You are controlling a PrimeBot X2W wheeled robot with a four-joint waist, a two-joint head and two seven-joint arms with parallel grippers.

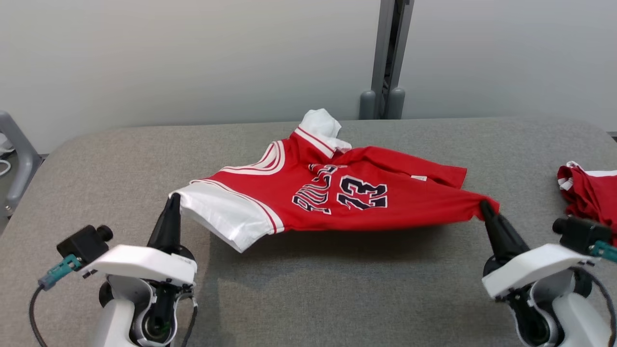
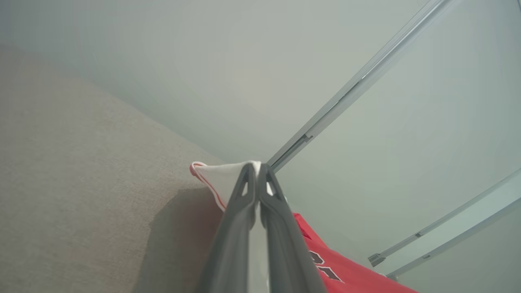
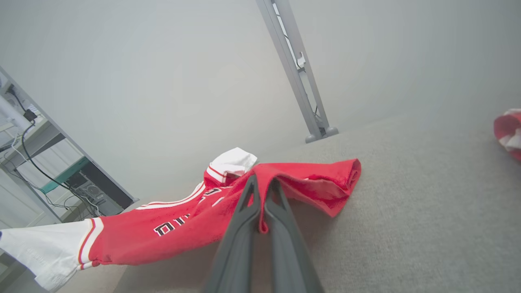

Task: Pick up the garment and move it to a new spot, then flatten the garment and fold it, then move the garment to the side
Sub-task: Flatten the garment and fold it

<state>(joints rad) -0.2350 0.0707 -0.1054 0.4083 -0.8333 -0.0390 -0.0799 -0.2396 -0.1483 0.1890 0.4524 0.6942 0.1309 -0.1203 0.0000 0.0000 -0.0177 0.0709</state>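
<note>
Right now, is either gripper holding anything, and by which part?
Both hold the red jersey: the left gripper pinches its white sleeve edge, the right gripper a red hem corner.

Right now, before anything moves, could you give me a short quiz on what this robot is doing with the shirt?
1. True or false: the left gripper is shut on the white sleeve of the red jersey.
2. What is the right gripper holding? A) the collar B) a red bottom corner of the jersey C) nothing
3. Fill in: a second red garment lies near the table's ___ edge, as the head view shows it.

Key: 1 true; 2 B; 3 right.
</note>
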